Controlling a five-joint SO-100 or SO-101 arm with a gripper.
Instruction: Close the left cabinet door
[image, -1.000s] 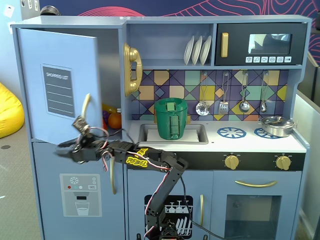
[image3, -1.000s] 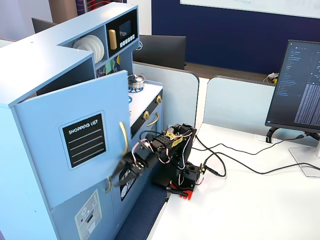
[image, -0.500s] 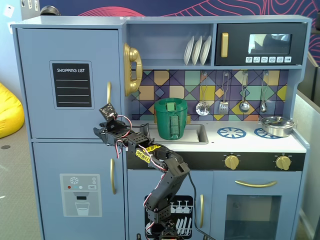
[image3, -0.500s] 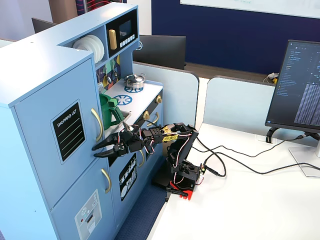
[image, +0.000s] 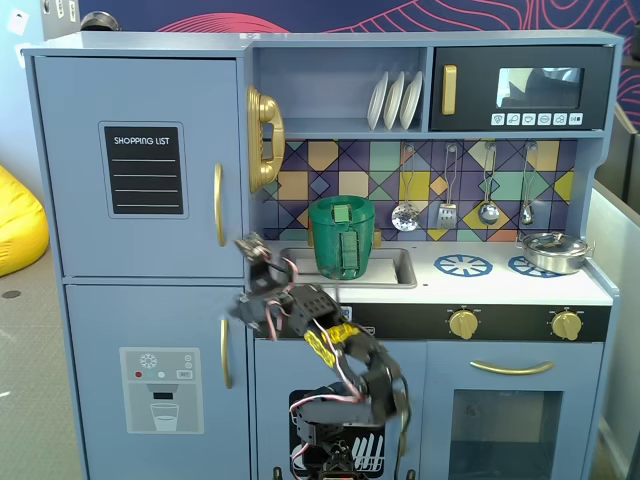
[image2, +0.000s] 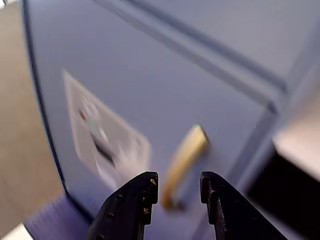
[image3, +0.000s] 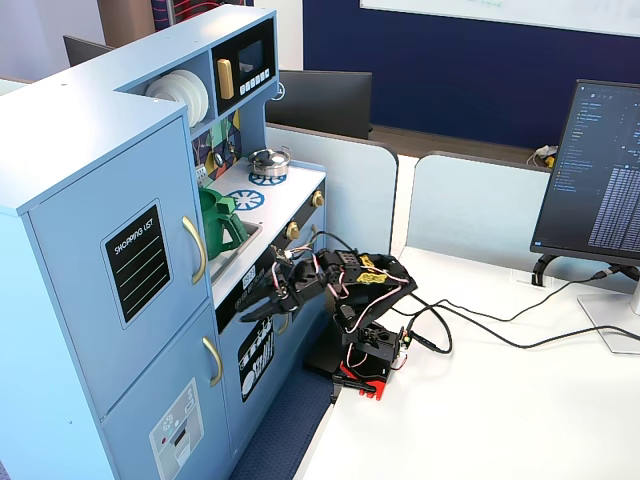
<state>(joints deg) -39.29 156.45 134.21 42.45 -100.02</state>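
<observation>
The left cabinet door (image: 140, 165) is light blue with a black "SHOPPING LIST" panel and a gold handle (image: 218, 205). It lies flush with the cabinet front in both fixed views (image3: 110, 270). My gripper (image: 243, 312) is below it, in front of the lower blue door with the ice-dispenser graphic (image: 160, 390). In the wrist view my gripper (image2: 178, 180) is open and empty, and that lower door's gold handle (image2: 185, 160) shows between the jaws, a short way off. The other fixed view shows the gripper (image3: 252, 308) pointing at the cabinet front without touching it.
A green pitcher (image: 342, 238) stands in the sink. A gold phone (image: 264, 138), a black microwave (image: 520, 88) and a metal pot (image: 555, 250) are to the right. The arm's base (image3: 365, 360) sits on a white table (image3: 480, 420) with cables and a monitor (image3: 600, 170).
</observation>
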